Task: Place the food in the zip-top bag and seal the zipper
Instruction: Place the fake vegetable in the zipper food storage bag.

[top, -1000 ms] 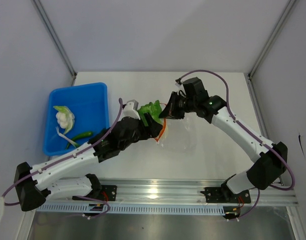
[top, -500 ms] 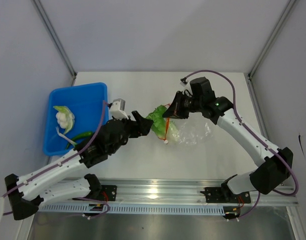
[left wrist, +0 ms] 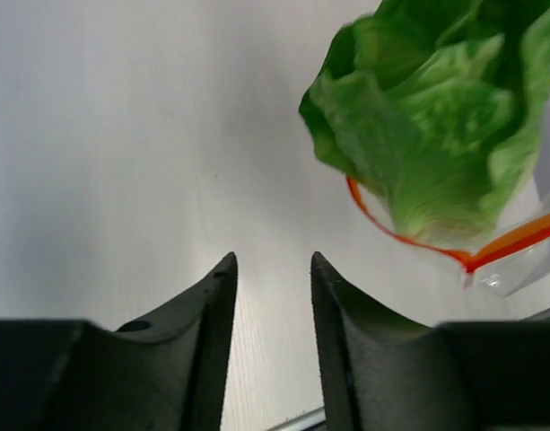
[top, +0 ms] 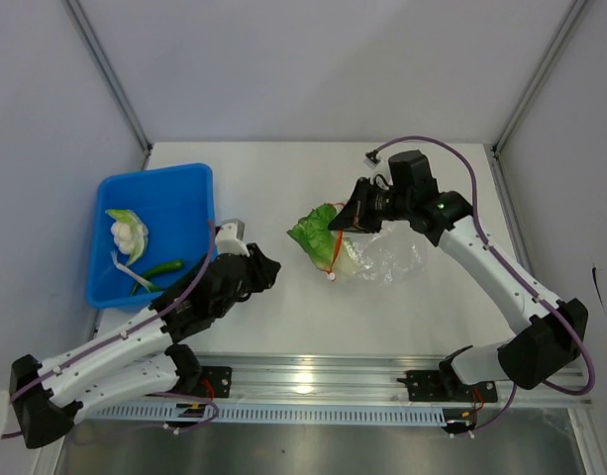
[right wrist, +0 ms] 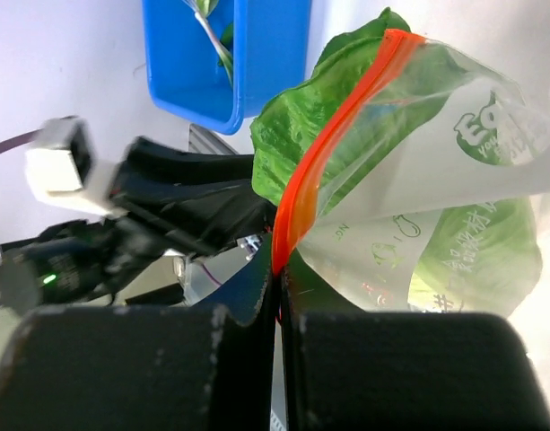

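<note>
Orange zipper (right wrist: pixel 333 139) clamped in my right jaws so bag (top: pixel 392 259) mouth gapes — leaf (left wrist: pixel 427 117) half in; left jaws narrow, empty.

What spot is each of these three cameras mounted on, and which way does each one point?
Top external: above and behind the arms, looking down on the table; both arms show, bases at the bottom.
Left wrist: on that arm's wrist, looking past the left gripper, open and empty, toward the lettuce leaf.
Right wrist: on that arm's wrist, looking past the right gripper, pinched on the zipper, toward the left arm and blue bin.
Shared: all three show the leaf sticking out of the zip-top bag.
</note>
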Motion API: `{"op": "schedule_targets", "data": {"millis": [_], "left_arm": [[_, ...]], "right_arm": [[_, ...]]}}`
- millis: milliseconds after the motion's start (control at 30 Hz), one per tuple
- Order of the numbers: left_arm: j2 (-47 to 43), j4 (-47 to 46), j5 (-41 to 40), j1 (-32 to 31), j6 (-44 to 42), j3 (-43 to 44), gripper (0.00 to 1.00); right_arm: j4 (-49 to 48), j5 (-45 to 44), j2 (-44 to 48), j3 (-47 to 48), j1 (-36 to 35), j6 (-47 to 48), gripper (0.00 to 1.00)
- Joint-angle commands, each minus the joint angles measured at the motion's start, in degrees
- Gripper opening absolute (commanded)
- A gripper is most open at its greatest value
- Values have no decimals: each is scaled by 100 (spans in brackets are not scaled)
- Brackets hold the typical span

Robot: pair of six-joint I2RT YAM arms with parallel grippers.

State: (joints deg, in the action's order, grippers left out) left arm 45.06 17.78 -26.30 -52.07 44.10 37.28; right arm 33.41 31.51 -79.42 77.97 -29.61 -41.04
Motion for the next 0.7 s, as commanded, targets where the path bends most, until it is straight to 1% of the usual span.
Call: {"op": "schedule_targets", "data": {"millis": [0,33,100,133,167,200,267,300,367,433,533,567,667], "left_arm": [[134,-431,940,241,81,-265,38],[265,-425,1169,450,160,-291,38],[407,-381,1653,619,441,-291,36],[512,-459,1820,785,503,-282,36],[548,-547,2179,847,573,-291,36],[609,-652,2321,900,617,-282,36],[846,-758,2480,945,705,-116,39],[934,-811,2585,936,740,24,43],[1171,-1091,2919,945,898,69,47],[1312,-1451,3279,962,1039,121,47],[1488,-1742,3553,962,1338,52,47],[1497,-1952,3545,962,1434,34,47],[1453,-2050,3448,962,1540,-1,47]], "right_arm": [[-273,277,269,51,60,8,0],[-300,321,278,60,78,-44,0],[-344,435,286,69,86,-80,0],[-361,461,304,77,104,-106,0],[-405,496,313,69,104,-115,0],[-414,540,313,69,104,-124,0],[-484,593,313,60,113,-168,0],[-502,646,313,69,122,-194,0],[-572,672,295,60,122,-247,0],[-598,673,287,77,122,-273,0],[-581,681,269,121,130,-273,0],[-572,673,278,121,130,-273,0],[-546,673,286,121,139,-247,0]]}}
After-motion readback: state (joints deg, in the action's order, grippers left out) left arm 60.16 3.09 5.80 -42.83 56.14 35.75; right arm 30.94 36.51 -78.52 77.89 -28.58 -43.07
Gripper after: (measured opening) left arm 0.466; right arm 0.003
